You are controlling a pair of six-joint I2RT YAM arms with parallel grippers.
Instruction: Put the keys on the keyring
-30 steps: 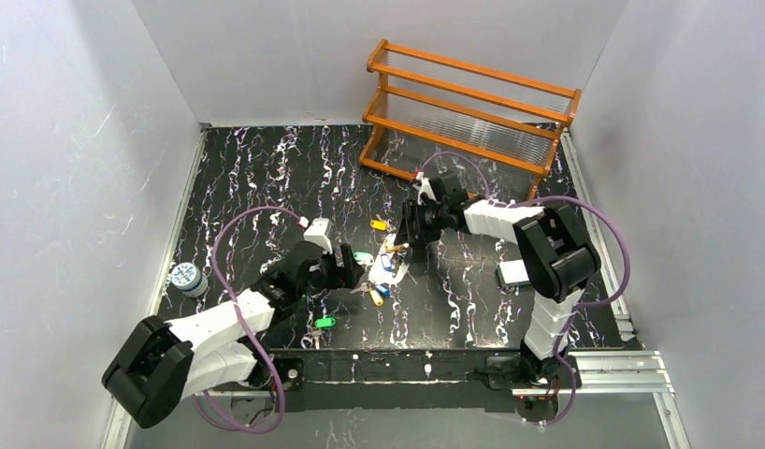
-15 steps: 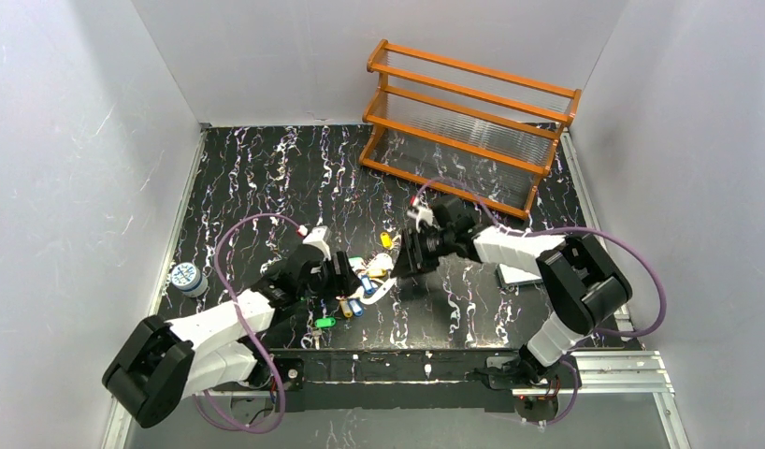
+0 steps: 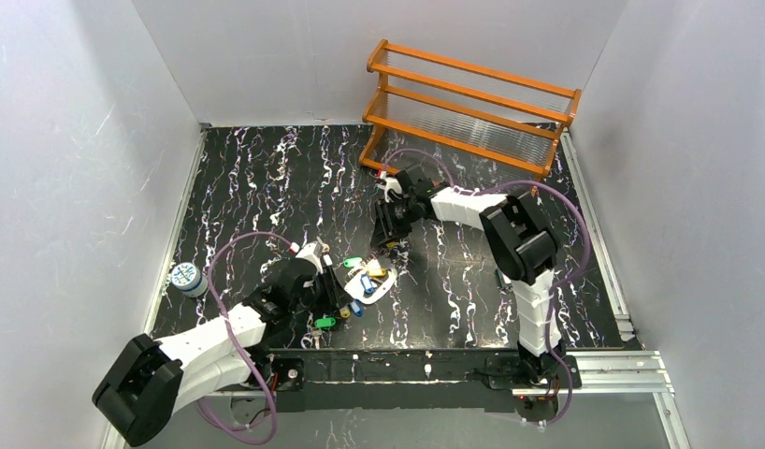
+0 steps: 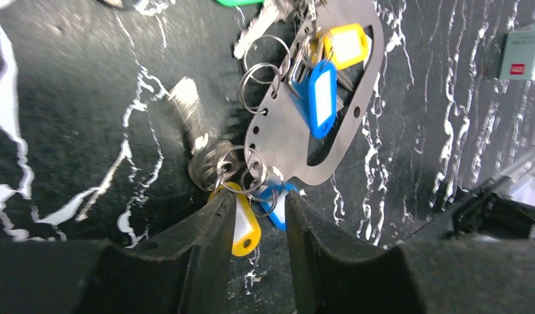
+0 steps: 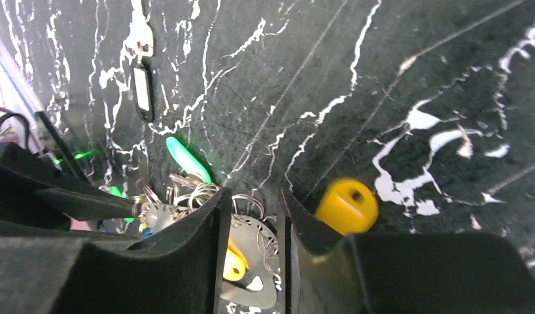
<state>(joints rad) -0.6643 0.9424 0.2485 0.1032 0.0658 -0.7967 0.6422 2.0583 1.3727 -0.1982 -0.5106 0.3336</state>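
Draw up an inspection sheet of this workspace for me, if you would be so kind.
Surface: black white-veined tabletop, no spills seen.
Job's things: pale oval metal keyring plate lying flat; yellow- and blue-tagged keys across its slot; green-tagged key apart.
Clutter: small round blue-white can at left edge.
Tools: left tool jaws narrowly apart over a yellow-tagged key; right tool jaws narrowly apart above the plate; grip unconfirmed for both.
Cables: purple cables looping off both arms, clear of keys.
Surroundings: orange wooden rack at back; pale grey walls.
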